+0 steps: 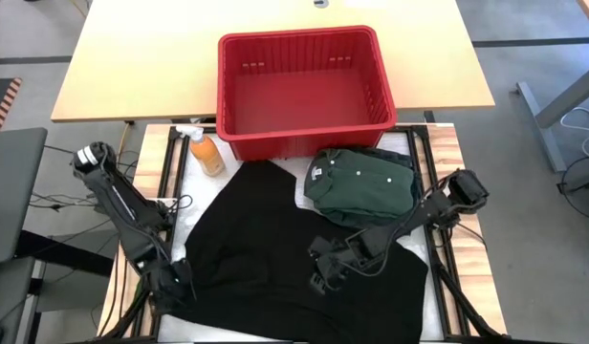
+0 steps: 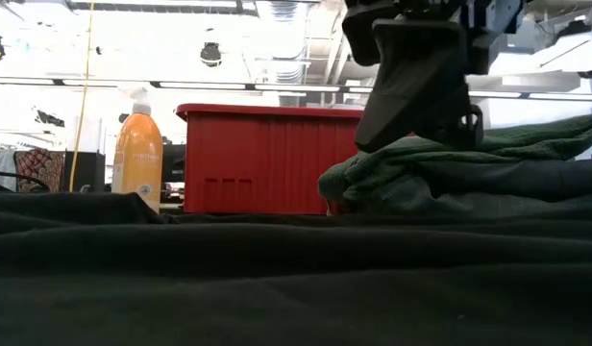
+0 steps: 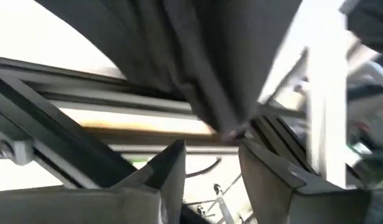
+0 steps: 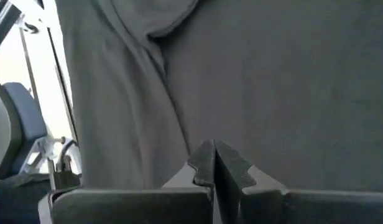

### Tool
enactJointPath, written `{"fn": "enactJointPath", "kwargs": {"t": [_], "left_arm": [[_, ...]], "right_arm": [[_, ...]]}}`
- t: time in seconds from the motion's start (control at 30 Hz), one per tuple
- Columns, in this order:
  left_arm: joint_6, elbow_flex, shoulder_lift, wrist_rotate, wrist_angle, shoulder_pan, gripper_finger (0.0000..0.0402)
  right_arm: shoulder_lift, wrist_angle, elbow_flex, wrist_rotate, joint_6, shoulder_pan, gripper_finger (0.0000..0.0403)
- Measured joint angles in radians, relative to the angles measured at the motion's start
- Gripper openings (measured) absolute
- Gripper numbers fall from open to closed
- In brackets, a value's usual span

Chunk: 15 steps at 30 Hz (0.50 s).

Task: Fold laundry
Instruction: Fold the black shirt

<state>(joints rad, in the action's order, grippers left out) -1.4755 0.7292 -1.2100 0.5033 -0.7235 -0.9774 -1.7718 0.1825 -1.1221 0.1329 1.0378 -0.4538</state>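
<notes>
You are mid-fold on the black garment [image 1: 275, 248], spread flat on the surface beside the folded green shirt [image 1: 363, 182]. Your left tool [image 3: 210, 163] stands parted at its near-left corner, the cloth just slipping free; your right tool [image 4: 214, 163] hovers pinched shut, empty, over its middle. Next, regrasp an edge.

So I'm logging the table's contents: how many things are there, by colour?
Red: 1, the basket
Orange: 1, the bottle
Green: 1, the folded shirt
Black: 1, the spread garment; a darker cloth edge shows under the shirt, but I can't tell if it is separate
Total: 4
</notes>
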Motion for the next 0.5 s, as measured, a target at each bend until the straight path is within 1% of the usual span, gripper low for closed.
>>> {"fn": "enactJointPath", "kwargs": {"t": [0.13, 0.17, 0.2, 0.23, 0.27, 0.33, 0.4, 0.43, 0.47, 0.5], "left_arm": [[0.037, 0.000, 0.104, 0.003, -0.005, 0.007, 0.0150], [0.059, 0.000, 0.131, -0.013, -0.005, 0.008, 0.0150], [0.084, 0.000, 0.154, -0.052, -0.006, 0.015, 0.0150], [0.108, 0.000, 0.173, -0.120, -0.007, 0.025, 0.0150], [0.131, 0.000, 0.189, -0.221, -0.005, 0.038, 0.0149], [0.195, 0.000, 0.201, -0.459, 0.001, 0.067, 0.0147], [0.273, 0.000, 0.186, -0.642, 0.001, 0.121, 0.0145], [0.301, 0.000, 0.166, -0.712, 0.001, 0.156, 0.0144], [0.324, 0.000, 0.142, -0.757, -0.001, 0.198, 0.0144], [0.350, 0.000, 0.118, -0.780, -0.001, 0.240, 0.0144]], "right_arm": [[0.000, 0.007, 0.000, 0.001, 0.000, -0.014, 0.0025], [0.000, 0.013, 0.000, 0.004, 0.000, -0.018, 0.0025], [0.000, 0.022, 0.000, 0.012, 0.004, -0.019, 0.0025], [0.000, 0.027, 0.000, 0.022, 0.008, -0.019, 0.0025], [0.000, 0.026, 0.000, 0.030, 0.008, -0.018, 0.0025], [0.000, 0.022, 0.000, 0.045, 0.009, -0.018, 0.0025], [0.000, 0.023, 0.000, 0.058, 0.023, -0.016, 0.0025], [0.000, 0.023, 0.000, 0.058, 0.027, -0.014, 0.0025], [0.000, 0.020, 0.000, 0.058, 0.027, -0.011, 0.0025], [0.000, 0.016, 0.000, 0.058, 0.028, -0.008, 0.0025]]}}
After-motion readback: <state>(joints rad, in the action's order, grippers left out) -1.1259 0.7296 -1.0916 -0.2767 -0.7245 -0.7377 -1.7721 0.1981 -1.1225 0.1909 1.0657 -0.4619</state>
